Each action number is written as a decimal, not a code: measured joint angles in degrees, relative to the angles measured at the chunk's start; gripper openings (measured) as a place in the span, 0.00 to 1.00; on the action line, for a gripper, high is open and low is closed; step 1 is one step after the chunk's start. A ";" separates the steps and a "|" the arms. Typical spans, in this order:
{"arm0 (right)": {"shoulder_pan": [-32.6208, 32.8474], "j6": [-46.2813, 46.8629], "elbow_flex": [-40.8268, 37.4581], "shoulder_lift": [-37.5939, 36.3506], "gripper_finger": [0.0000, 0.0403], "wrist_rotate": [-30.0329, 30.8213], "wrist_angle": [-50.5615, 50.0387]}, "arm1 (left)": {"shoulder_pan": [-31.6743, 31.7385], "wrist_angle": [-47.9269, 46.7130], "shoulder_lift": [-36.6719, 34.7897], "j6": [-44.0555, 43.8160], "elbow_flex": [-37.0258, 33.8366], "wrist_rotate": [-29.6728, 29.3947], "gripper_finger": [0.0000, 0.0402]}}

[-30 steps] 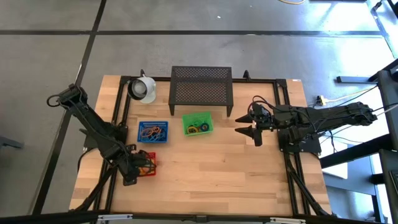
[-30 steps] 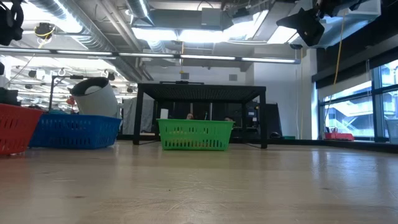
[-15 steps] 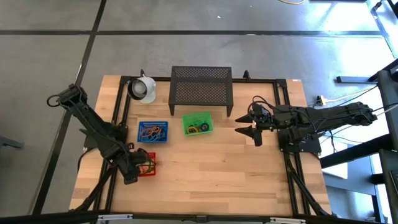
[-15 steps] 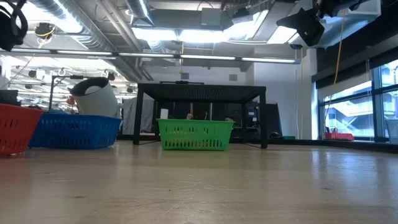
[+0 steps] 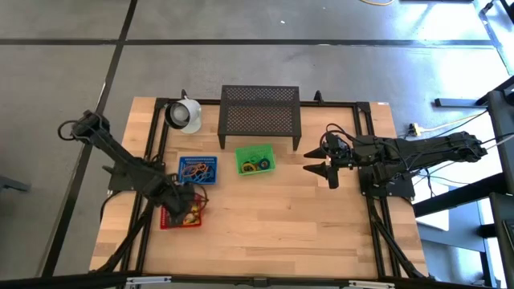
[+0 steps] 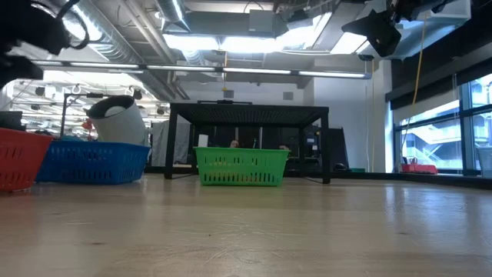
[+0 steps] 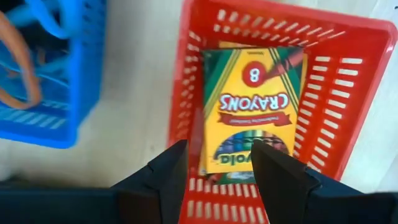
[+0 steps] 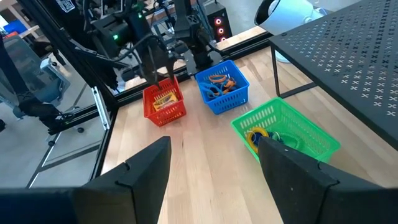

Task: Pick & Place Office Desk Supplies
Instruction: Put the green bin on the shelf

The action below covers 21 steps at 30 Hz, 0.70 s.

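This is a robotics lab in a big open industrial hall. Bare ducts and pipes (image 6: 115,35) run under the ceiling with long strip lights (image 6: 254,73) between them. The wooden table (image 5: 273,217) sits in a black metal frame (image 5: 365,128) on a grey concrete floor (image 5: 241,64), cables (image 5: 434,124) trailing off one side. Behind the table stand racks of electronics with lit indicators (image 8: 205,25), and tall windows (image 6: 442,131) line one wall.
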 joint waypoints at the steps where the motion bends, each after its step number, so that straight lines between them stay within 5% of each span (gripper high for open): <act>1: 0.00 -0.01 0.00 0.00 0.61 0.11 0.01 | 0.72 -1.19 0.00 1.09 0.78 -0.09 0.42; 8: -0.02 -0.13 0.00 0.00 0.61 5.03 0.01 | 4.99 -2.30 0.00 9.14 5.41 -6.78 0.43; 13: -0.02 -0.15 0.00 0.00 0.61 7.24 0.00 | 8.67 -1.40 0.00 14.36 8.23 -17.26 0.43; 21: -0.02 0.16 0.00 0.00 0.61 7.48 0.00 | 16.87 14.94 1.93 28.66 7.89 -22.47 0.43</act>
